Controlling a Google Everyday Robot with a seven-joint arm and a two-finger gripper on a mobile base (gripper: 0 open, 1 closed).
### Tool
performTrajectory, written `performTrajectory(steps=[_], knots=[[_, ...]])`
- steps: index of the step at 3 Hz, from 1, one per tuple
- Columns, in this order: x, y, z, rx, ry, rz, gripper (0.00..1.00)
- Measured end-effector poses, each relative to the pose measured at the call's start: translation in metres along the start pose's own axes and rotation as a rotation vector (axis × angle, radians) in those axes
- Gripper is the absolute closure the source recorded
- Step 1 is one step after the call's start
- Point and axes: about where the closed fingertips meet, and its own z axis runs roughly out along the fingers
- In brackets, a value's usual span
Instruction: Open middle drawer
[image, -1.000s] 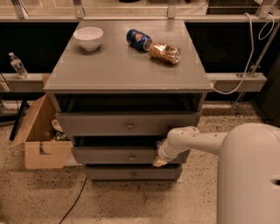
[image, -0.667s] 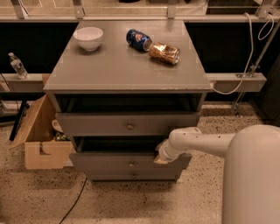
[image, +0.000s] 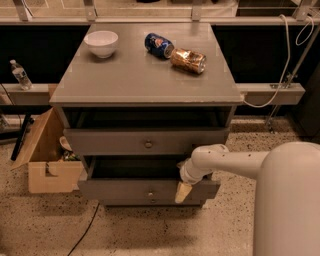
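Note:
The middle drawer (image: 115, 190) is a grey flat-fronted drawer with a small brass knob (image: 150, 193). It stands pulled out from the grey cabinet (image: 145, 82), with a dark gap showing behind its front. My gripper (image: 183, 191) is at the right part of the drawer's front, at its upper edge, on the end of my white arm (image: 225, 162), which reaches in from the right. The top drawer (image: 110, 141) above it is also slightly out. The bottom drawer is hidden under the middle one.
On the cabinet top lie a white bowl (image: 101, 43), a blue can (image: 159, 45) and a brown can (image: 188, 60). An open cardboard box (image: 47, 160) sits on the floor at the left. A water bottle (image: 20, 75) stands on the left ledge. A black cable (image: 85, 230) runs across the floor.
The middle drawer has slid further out toward the camera, the gap behind its front now wider. My gripper moved with it, toward the camera.

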Motion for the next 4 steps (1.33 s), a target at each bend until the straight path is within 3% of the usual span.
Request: performTrajectory(steps=[1, 2, 3, 4], knots=[[0.0, 0.001, 0.001, -0.008, 0.004, -0.001, 0.0], [-0.001, 0.006, 0.004, -0.052, 0.026, -0.007, 0.0], [-0.004, 0.04, 0.006, -0.138, 0.061, -0.009, 0.0], [-0.006, 0.071, 0.001, -0.18, 0.092, -0.005, 0.0]])
